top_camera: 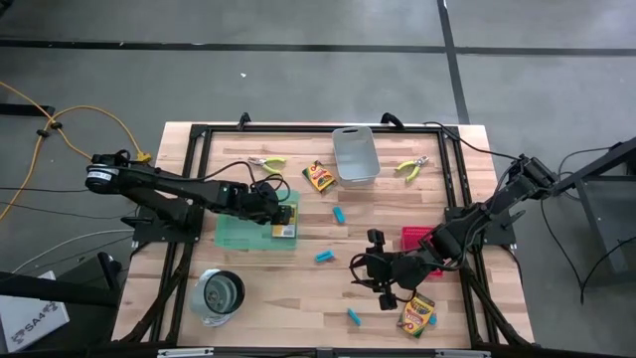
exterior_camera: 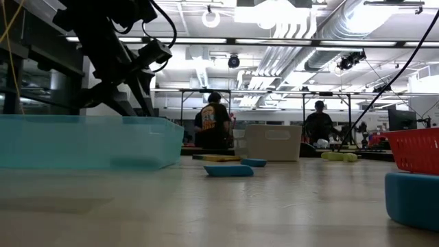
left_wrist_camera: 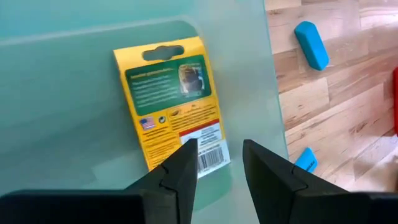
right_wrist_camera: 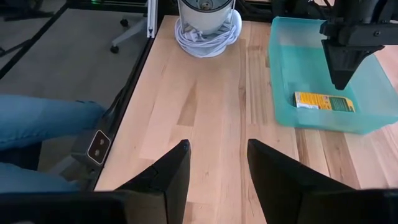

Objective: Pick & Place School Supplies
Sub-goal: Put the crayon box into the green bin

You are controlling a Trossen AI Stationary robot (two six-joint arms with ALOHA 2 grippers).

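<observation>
Crayon box is lying flat inside the green tray, back face up, just past the left gripper and not touching it. Left fingers are standing parted with nothing between them, hovering right over the box's barcode end; looks like a release just done, so this box is counting as placed. Its long axis is running straight away from the fingers, hang-tab end farthest.

Right gripper is hanging open and empty over bare wood near the front of the table. Next pick is probably falling to it: a second crayon box is lying just beside it toward the table's right front corner, long axis slanting, and a light-blue block is sitting near it at the front edge. Two more blocks are lying between the arms, and a third crayon box is resting well back, next to the grey bin.

Writing: the placed box is showing a small flag mark, a barcode and fine print, none of it readable. No brand name legible on that box. Yellow-handled pliers carrying no visible label.
</observation>
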